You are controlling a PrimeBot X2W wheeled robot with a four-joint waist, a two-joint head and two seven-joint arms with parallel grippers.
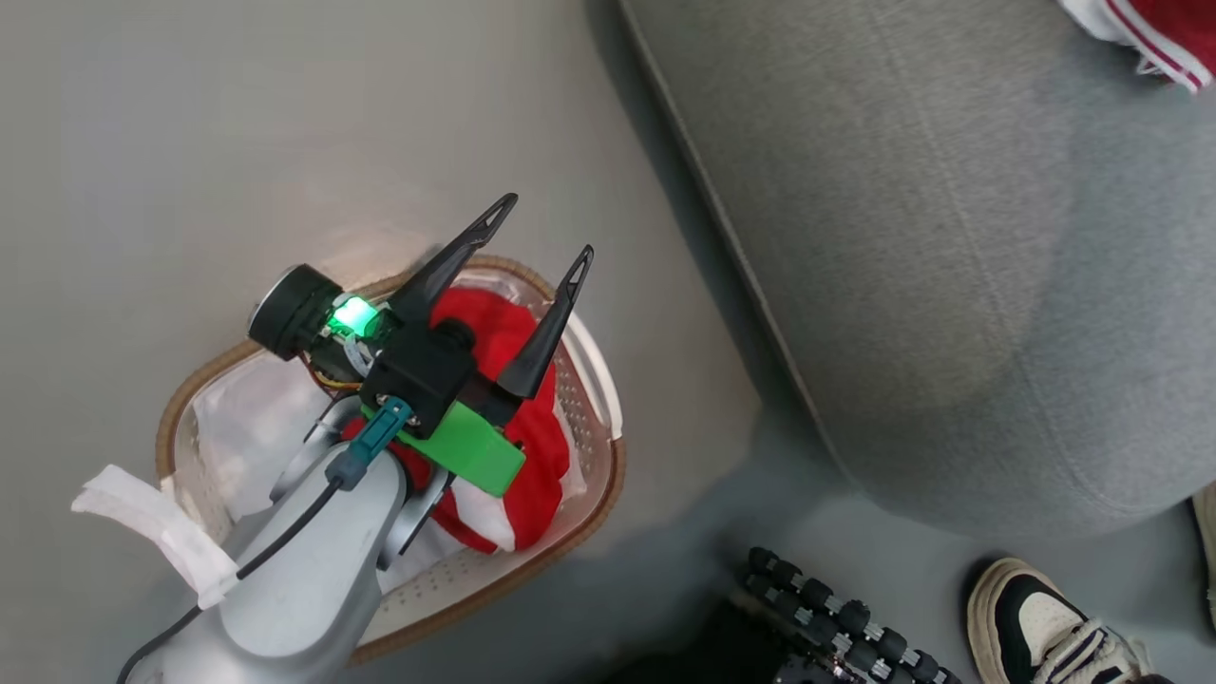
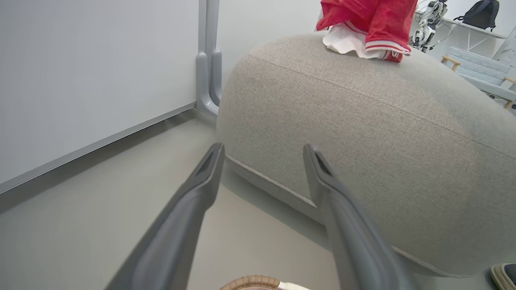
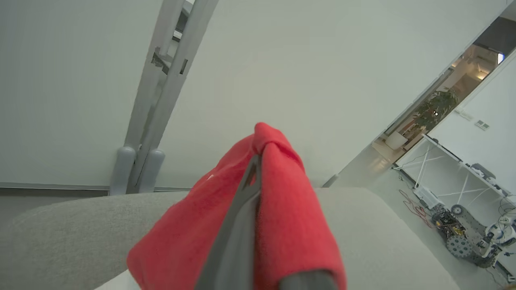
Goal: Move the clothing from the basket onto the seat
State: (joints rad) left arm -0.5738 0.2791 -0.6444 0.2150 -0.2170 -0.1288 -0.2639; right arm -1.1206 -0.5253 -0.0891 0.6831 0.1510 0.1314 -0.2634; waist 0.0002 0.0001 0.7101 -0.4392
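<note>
- A heap of soft red sports clothing with white panels (image 1: 532,456) is seen in the oval white perforated plastic basket with a brown woven rim (image 1: 597,380). It lies beneath the left gripper (image 1: 551,223), whose two long dark fingers are spread wide with nothing between them.
- The heap's long axis is judged to run along the basket's side nearest the seat. The fingertips are pointed past the rim toward the large rounded grey woven-fabric seat (image 1: 950,285), so a downward tilt would be called for (the left arm is plainly the nearer one).
- The right gripper (image 3: 254,169) is clamped tight on a fold of red cloth (image 3: 290,209), which is held above the seat's grey top.
- The white striped trim (image 2: 371,20) of that same red cloth is found at the seat's crown.
- The fabric in the basket is seen to be limp and bunched, so it is judged likely to drape and catch on the rim when lifted.
- A person's shoe (image 1: 1035,617) is noted on the floor beside the seat.
</note>
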